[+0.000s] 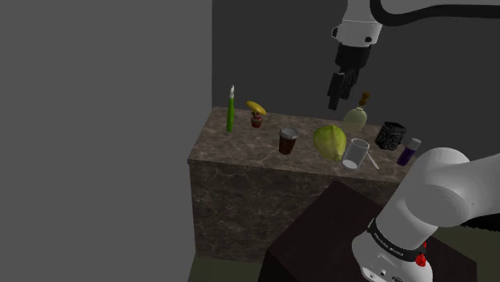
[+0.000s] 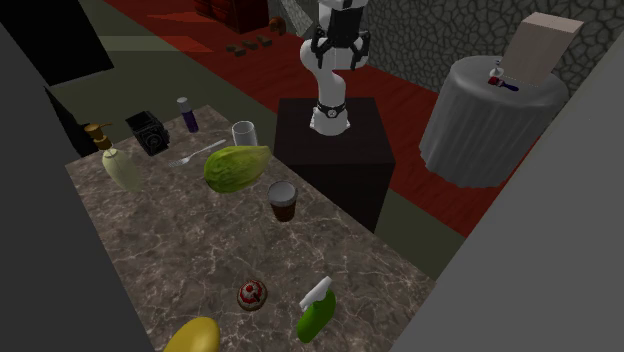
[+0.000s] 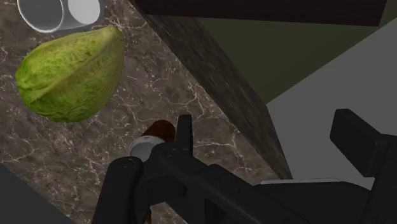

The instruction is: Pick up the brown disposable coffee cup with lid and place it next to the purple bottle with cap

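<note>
Item, gripper (image 3: pixel 267 127): black, two fingers standing well apart with nothing between them, released; in the shoulder view it hangs high, clear of the table (image 1: pixel 240 164). Item, coffee cup (image 3: pixel 156 135): the task's thing, upright on the marbled table just beside the cabbage, on the side away from the glass (image 1: pixel 355 152), near the table's front edge and partly hidden behind one finger in the wrist view. Brown tapered body, pale band at the lidded rim. Judged light, thin-walled and easily crushed or tipped. The lid rim is likely the stiffest part, so a gentle hold across the upper body just under the rim looks safest, and the taper would help keep it from slipping down through the fingers. Item, purple bottle (image 1: pixel 409 151): small, pale grey cap, upright beyond the glass from the cabbage, well apart from the cup. The bare table beside it on the cabbage's side looks a fit place to set down. Item, fork (image 2: pixel 195 155): lies past the glass from the cabbage, toward the bottle, and could obstruct. Markings: no brand, label or legible writing on cup, bottle or cabbage.
</note>
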Controlling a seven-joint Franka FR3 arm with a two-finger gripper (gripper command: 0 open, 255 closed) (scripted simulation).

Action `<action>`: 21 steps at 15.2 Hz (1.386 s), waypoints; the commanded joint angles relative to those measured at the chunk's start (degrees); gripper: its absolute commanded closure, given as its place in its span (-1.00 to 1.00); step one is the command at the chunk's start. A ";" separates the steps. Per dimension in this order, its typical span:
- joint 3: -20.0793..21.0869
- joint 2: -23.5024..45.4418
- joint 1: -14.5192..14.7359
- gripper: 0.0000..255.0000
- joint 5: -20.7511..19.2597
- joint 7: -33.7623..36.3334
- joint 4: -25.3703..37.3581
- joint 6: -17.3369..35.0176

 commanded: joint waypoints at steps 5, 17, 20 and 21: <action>-6.41 2.84 0.36 -1.00 -2.93 -9.51 -2.64 6.13; -24.76 23.43 4.14 -1.00 -4.77 -38.88 -0.04 24.69; -28.71 30.82 5.91 -1.00 -2.03 -47.27 2.88 28.50; -29.89 33.45 6.49 -1.00 -0.71 -50.24 4.04 29.61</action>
